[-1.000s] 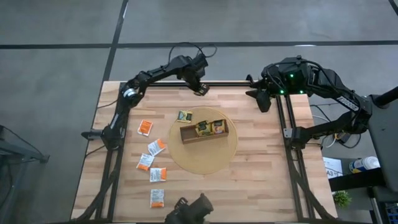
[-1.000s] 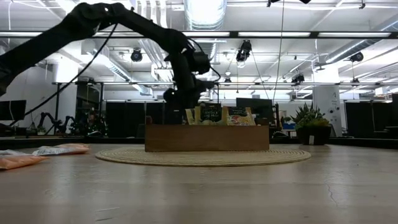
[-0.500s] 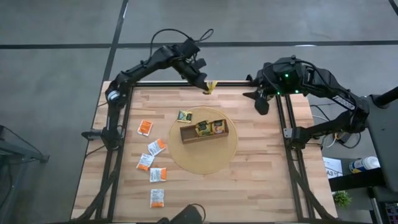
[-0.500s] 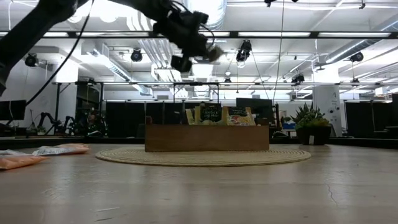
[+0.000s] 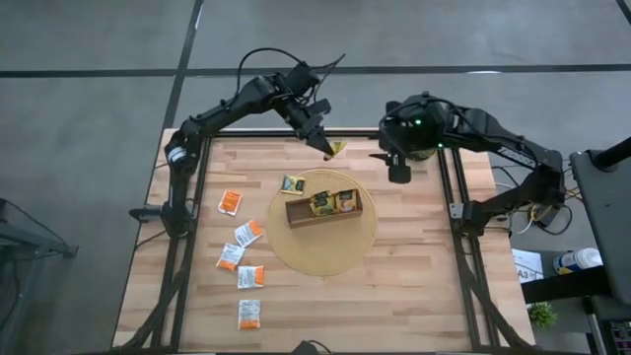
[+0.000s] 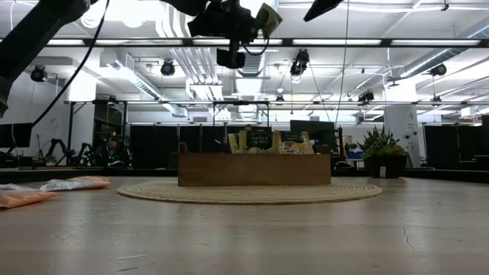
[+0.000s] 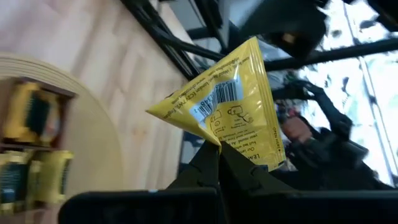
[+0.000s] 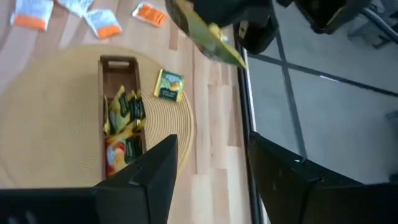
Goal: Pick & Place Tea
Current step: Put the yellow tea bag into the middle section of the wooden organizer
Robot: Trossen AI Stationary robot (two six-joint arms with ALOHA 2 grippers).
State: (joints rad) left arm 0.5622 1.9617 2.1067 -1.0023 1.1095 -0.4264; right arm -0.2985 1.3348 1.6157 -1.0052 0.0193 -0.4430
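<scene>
The left gripper [image 5: 328, 150] sits at the upper middle of the high view, above the far edge of the bench [image 5: 414, 286], clenched on a yellow sachet [image 5: 336, 149]. In the left wrist view the sachet [image 7: 225, 109] is pinched by one corner and stands up from the fingertips [image 7: 214, 155], its barcode side showing. In the low view it hangs at the top centre of the frame, well above the tray [image 6: 254, 169].

The right gripper [image 5: 398, 175] hovers to the right of it in the high view, near the bench's far right corner, its fingers [image 8: 149, 174] spread and holding nothing. Its wrist view shows the held sachet in the upper middle of the frame and the tray [image 8: 117, 62] on the round mat [image 8: 56, 124] below.

The step in hand looks like the carry: one sachet is lifted and not yet placed. The tray [image 5: 324, 211] at the centre of the high view already holds several sachets, mostly in its middle and right compartments; one green sachet [image 5: 292, 183] lies on the mat [image 5: 325, 258] just beside the tray, and orange ones [image 5: 230, 202] lie scattered at the lower left.

The next move likely calls for bringing the sachet down over the tray and releasing it, or passing it to the waiting right gripper. Held by a corner, it may swing or drop askew.
</scene>
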